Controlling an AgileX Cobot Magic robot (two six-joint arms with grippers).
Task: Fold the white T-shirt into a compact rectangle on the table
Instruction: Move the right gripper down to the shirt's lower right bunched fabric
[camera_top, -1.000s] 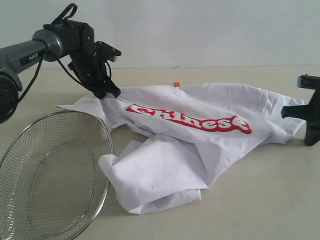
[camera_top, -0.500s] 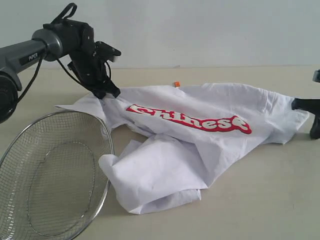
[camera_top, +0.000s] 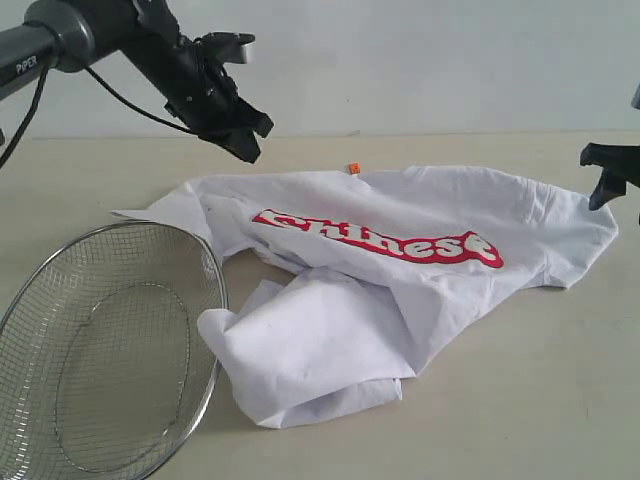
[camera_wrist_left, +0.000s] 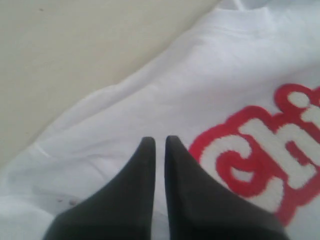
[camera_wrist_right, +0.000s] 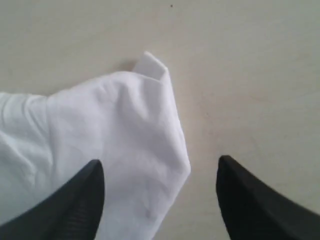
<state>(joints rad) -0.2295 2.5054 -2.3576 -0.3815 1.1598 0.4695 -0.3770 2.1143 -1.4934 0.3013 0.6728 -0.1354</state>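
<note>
On the left, the left gripper (camera_top: 250, 135) has just lifted off the shoulder it was pinning a second ago and now hangs above the white T-shirt (camera_top: 400, 240), jaws pressed together on nothing, with the wire basket (camera_top: 120, 350) sitting untouched nearby. The shirt hasn't budged: it's print-up on the table (camera_top: 520, 380) with its lower half bunched toward the front. Over on the right, the right gripper (camera_top: 605, 170) has let go of the sleeve and backed off, jaws spread wide, so I'd guess the flattening is done and the folding hasn't started.
</note>
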